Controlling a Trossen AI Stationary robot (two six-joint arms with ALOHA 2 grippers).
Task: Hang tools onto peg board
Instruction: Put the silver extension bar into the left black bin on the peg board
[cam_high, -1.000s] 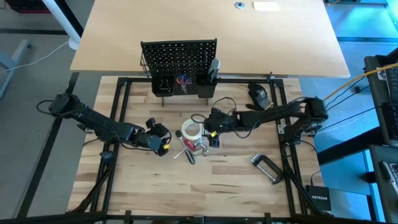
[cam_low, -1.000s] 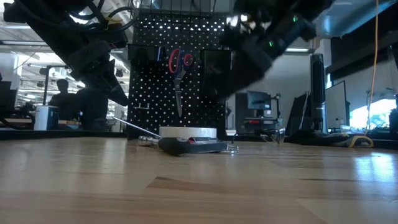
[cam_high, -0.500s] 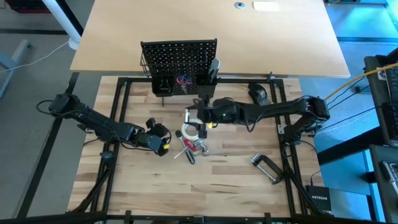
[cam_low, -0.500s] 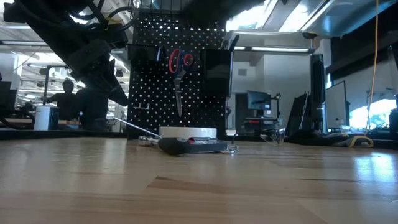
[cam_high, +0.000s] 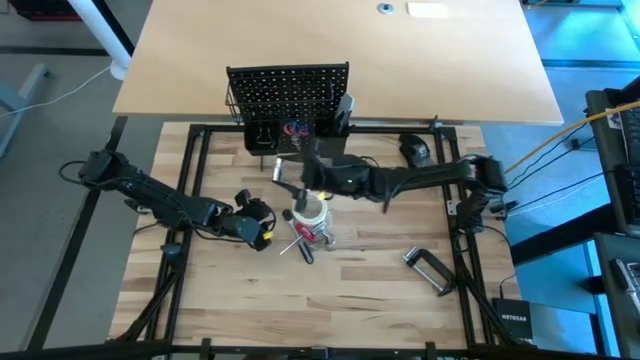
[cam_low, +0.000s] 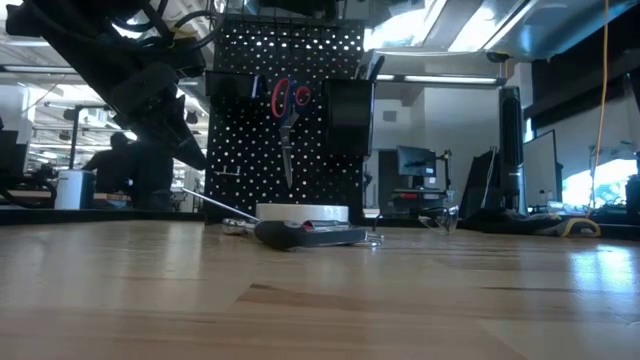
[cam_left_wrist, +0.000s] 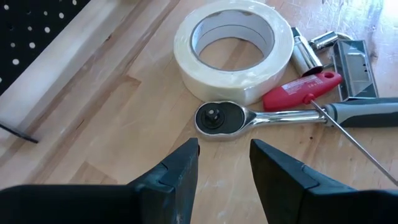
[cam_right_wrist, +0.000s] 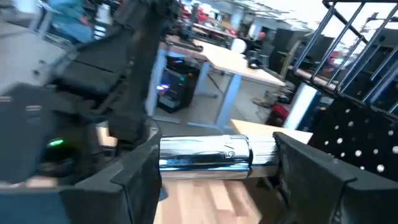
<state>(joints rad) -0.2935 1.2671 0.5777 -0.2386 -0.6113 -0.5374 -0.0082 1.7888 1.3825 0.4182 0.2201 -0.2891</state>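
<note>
left arm (cam_high: 150, 195): dark, jointed, matte black links with loose black cables alongside, at the left of the high view
left gripper (cam_left_wrist: 224, 165): two blunt black fingers (cam_left_wrist: 180, 171) with angular moulded edges, at the bottom of the left wrist view
left wrist marking (cam_high: 266, 232): small yellow patch on the black wrist housing
right arm (cam_high: 420, 180): dark links with looping black cables, reaching in from the right of the high view
right gripper (cam_right_wrist: 214, 158): two broad black fingers (cam_right_wrist: 311, 171) with bevelled faces
left arm light (cam_right_wrist: 56, 144): small green glow on the black housing, left of the right wrist view
</note>
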